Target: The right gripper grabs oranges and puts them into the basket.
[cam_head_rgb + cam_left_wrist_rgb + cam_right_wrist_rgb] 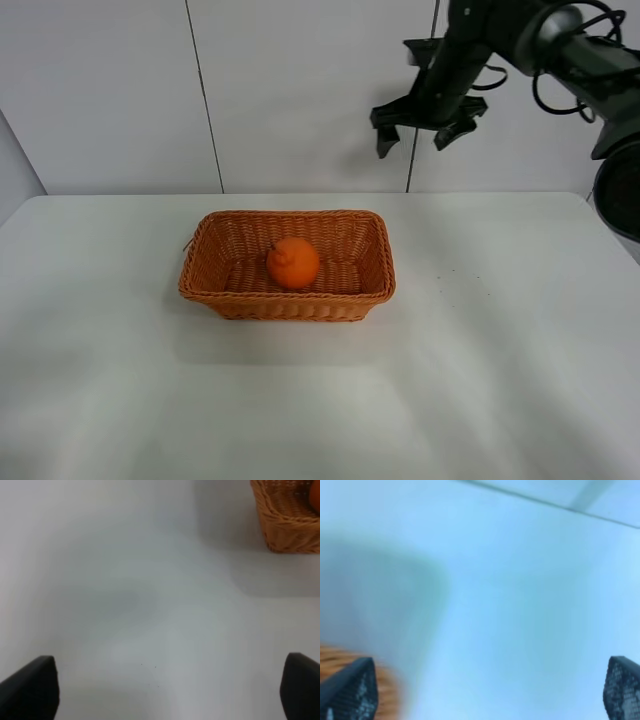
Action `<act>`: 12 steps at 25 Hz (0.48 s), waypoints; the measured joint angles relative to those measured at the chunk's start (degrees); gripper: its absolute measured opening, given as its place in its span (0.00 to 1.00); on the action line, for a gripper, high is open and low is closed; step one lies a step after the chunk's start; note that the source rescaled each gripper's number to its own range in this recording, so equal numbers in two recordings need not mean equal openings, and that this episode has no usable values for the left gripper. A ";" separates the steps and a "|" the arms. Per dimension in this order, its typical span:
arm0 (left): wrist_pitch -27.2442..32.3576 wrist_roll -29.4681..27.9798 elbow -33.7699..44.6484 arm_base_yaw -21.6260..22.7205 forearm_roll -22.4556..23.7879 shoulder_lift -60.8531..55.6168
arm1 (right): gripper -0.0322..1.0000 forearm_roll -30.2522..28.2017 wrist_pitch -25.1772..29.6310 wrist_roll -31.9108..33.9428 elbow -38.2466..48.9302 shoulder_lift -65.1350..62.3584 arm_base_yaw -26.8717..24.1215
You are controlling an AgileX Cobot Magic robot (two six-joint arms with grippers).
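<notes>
The orange (293,263) lies inside the wicker basket (225,295) near the middle of the white table. My right gripper (420,135) is open and empty, raised high above the table behind and to the right of the basket. In the right wrist view its fingertips (350,690) stand wide apart over the blurred table, with a bit of the basket (335,657) at the edge. My left gripper (170,692) is open and empty over bare table; a corner of the basket (285,525) shows in the left wrist view. The left arm is out of the high view.
The white table (500,380) spreads around the basket on all sides. A white panelled wall (300,90) stands behind it. Part of the raised, dark right arm shows at the high view's right edge.
</notes>
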 joint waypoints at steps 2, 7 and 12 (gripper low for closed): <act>0.00 0.00 0.00 0.00 0.00 0.00 | 1.00 -0.06 0.00 -0.05 0.00 0.00 -3.59; 0.00 0.00 0.00 0.00 0.00 0.00 | 1.00 -0.17 0.00 -0.16 0.00 0.00 -8.88; 0.00 0.00 0.00 0.00 0.00 0.00 | 1.00 0.31 0.04 -0.16 0.17 -0.51 -9.41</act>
